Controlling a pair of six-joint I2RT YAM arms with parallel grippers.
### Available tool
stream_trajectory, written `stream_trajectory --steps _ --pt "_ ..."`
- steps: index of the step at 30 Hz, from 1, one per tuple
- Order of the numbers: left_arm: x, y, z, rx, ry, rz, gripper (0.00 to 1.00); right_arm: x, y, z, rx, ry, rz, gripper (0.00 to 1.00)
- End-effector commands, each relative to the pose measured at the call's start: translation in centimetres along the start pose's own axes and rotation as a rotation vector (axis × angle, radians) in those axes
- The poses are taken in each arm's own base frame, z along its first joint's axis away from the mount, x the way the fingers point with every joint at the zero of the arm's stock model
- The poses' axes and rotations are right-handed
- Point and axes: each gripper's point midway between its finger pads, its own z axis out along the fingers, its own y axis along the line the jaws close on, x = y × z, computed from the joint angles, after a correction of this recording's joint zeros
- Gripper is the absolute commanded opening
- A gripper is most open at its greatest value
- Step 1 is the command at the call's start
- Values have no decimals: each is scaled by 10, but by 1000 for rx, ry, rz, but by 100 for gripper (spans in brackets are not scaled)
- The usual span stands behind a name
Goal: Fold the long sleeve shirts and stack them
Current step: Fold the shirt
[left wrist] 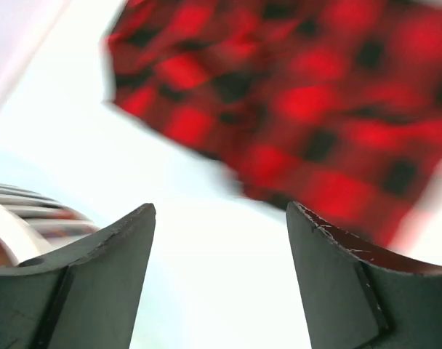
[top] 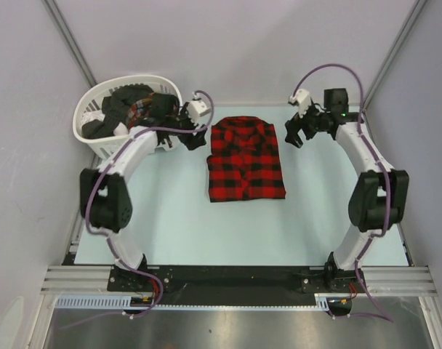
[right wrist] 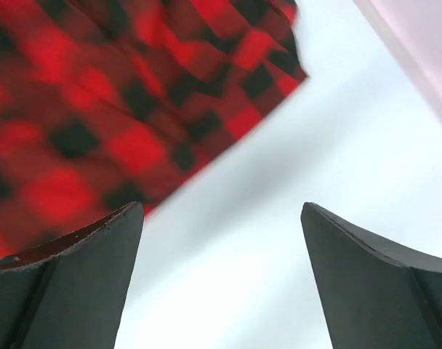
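A red-and-black checked long sleeve shirt (top: 246,160) lies folded into a rectangle on the pale table, collar toward the far side. My left gripper (top: 195,138) hovers just off the shirt's far left corner, open, with nothing between its fingers (left wrist: 112,254); the shirt (left wrist: 308,102) fills the upper part of the left wrist view. My right gripper (top: 296,134) hangs open a little off the shirt's far right corner, empty. In the right wrist view the shirt (right wrist: 119,102) lies at upper left of the open fingers (right wrist: 366,269).
A white slatted basket (top: 90,131) holding dark crumpled clothes (top: 130,105) stands at the far left, right behind my left gripper. Grey walls close in the table on three sides. The arm bases sit on the black rail at the near edge.
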Motion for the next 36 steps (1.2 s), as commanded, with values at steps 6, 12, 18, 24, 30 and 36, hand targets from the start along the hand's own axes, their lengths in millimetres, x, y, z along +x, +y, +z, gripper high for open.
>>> stream_trajectory --steps 6,12,18,24,30,36 --pt "2 -157 -43 359 -151 -698 78 -13 152 -24 -384 -46 704 84" --pt "57 -171 -19 324 -19 -857 75 49 146 -17 -270 45 921 74" --pt "74 -171 -2 320 18 -899 77 66 138 -4 -245 63 1037 73" --pt "86 -166 12 310 50 -943 77 82 147 11 -270 110 1126 69" --pt "81 -168 16 359 10 -973 68 94 152 16 -276 146 1152 57" --pt "94 -185 10 396 47 -989 30 105 162 11 -275 197 1139 23"
